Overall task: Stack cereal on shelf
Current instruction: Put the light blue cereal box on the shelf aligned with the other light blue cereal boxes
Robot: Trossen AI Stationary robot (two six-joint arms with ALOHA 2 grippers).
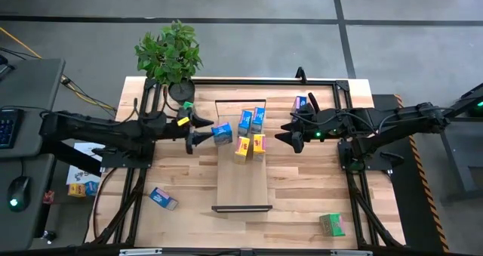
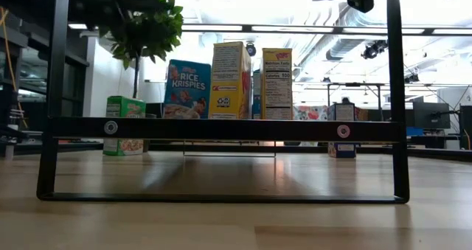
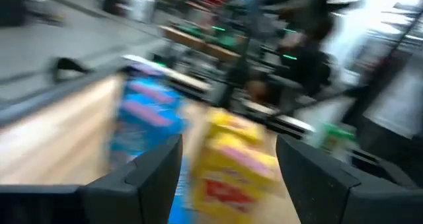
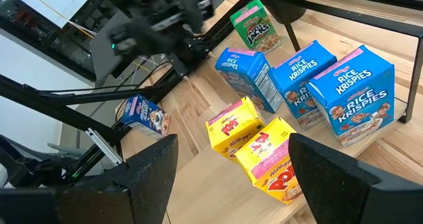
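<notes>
The shelf (image 1: 243, 184) is a narrow light-wood board with black brackets, running from the table's far side to its near side at the middle. On its far half stand three blue cereal boxes (image 1: 222, 134) (image 1: 244, 122) (image 1: 258, 118) and two yellow ones (image 1: 242, 148) (image 1: 259, 146), upright on their bases. My left gripper (image 1: 198, 131) hovers open just left of the leftmost blue box (image 4: 243, 75), with nothing between its fingers. My right gripper (image 1: 293, 135) hangs open to the right of the shelf, also holding nothing. The left wrist view is blurred.
Loose boxes lie on the table: green (image 1: 186, 105) by the potted plant (image 1: 170, 52), blue (image 1: 301, 103) at the far right, blue (image 1: 162, 198) at the near left, green (image 1: 331, 224) at the near right. The shelf's near half is bare.
</notes>
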